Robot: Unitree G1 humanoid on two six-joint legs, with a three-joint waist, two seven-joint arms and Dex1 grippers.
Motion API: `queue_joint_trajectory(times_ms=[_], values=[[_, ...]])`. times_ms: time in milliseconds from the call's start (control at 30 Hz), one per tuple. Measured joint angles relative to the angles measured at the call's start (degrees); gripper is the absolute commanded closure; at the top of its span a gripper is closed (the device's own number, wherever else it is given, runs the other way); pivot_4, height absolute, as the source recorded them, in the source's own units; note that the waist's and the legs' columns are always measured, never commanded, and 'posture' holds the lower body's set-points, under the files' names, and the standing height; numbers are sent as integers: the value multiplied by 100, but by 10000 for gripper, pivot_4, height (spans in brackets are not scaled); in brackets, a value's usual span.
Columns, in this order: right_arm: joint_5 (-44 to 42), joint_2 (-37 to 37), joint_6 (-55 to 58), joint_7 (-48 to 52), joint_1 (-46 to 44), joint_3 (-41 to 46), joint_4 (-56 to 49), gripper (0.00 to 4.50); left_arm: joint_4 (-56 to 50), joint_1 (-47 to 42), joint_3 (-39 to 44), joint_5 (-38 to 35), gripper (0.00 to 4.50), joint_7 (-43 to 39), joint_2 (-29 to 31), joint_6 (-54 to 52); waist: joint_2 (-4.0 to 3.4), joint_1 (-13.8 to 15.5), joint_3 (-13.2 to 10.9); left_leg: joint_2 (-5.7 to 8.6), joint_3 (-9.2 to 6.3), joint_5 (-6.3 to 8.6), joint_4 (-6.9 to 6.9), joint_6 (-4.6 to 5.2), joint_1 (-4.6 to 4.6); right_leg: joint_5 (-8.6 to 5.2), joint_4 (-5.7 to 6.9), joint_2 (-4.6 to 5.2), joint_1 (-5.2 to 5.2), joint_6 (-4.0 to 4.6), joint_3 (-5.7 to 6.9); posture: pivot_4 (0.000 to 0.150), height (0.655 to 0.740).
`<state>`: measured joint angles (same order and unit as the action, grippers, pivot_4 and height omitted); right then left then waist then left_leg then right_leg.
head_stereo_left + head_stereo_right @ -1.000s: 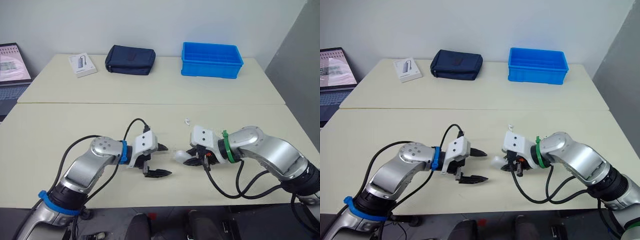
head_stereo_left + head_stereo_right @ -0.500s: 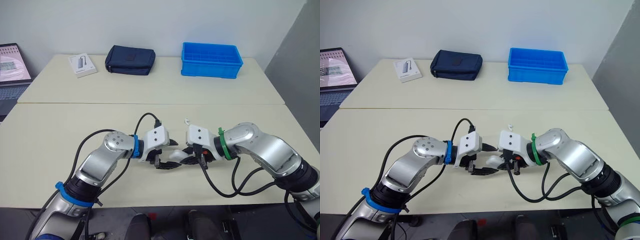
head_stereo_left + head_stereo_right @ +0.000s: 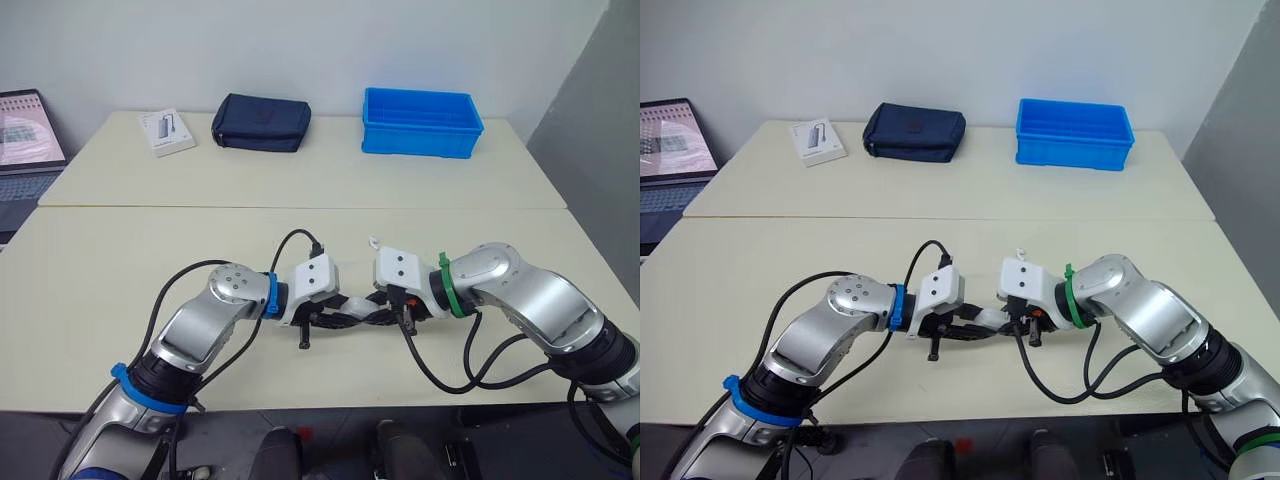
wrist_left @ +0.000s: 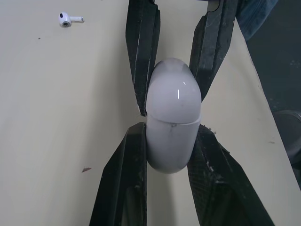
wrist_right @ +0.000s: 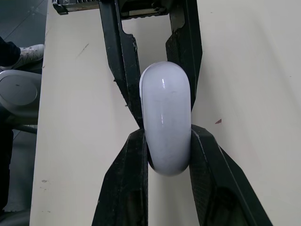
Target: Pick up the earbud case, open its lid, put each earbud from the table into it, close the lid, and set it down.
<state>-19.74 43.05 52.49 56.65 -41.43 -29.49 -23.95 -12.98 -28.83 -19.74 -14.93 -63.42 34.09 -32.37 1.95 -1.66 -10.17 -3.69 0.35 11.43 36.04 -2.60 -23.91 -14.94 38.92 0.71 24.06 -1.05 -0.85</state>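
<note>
"How did the jaws stand?"

"My left gripper (image 4: 171, 129) was clenched on one end of the earbud case (image 4: 172, 101). My right gripper (image 5: 167, 135) pinched the other end. The lid was closed."

"And the arms?"

"Both forearms lay low, pointing inward at the case. One earbud (image 4: 66, 19) lay on the table (image 3: 150, 250) near the case."

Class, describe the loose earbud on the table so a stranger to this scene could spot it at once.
From the left end of the blue bin on the far table, come straight toward the robot onto the near table. The earbud lies there alone: tiny, white, stemmed, unlike the bigger rounded case nearby.
</note>
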Motion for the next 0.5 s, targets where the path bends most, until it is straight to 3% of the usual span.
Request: queue_joint_trajectory(times_ms=[267, 500], values=[[207, 165, -233, 202, 19, -11, -22, 5424, -8, 91, 29, -41, 37084, 159, -7, -114, 0, 0, 0, 0, -2, 0, 2, 0, 0, 0, 3, -1, 0, 1, -1, 1500, 7400], [299, 773, -723, 484, 245, 327, -176, 5303, 149, 504, 560, -540, 37084, 199, -310, -110, 0, 1, 0, 0, 0, 0, 2, 0, 0, -1, 1, 1, 0, 2, 0, 1500, 7400]])
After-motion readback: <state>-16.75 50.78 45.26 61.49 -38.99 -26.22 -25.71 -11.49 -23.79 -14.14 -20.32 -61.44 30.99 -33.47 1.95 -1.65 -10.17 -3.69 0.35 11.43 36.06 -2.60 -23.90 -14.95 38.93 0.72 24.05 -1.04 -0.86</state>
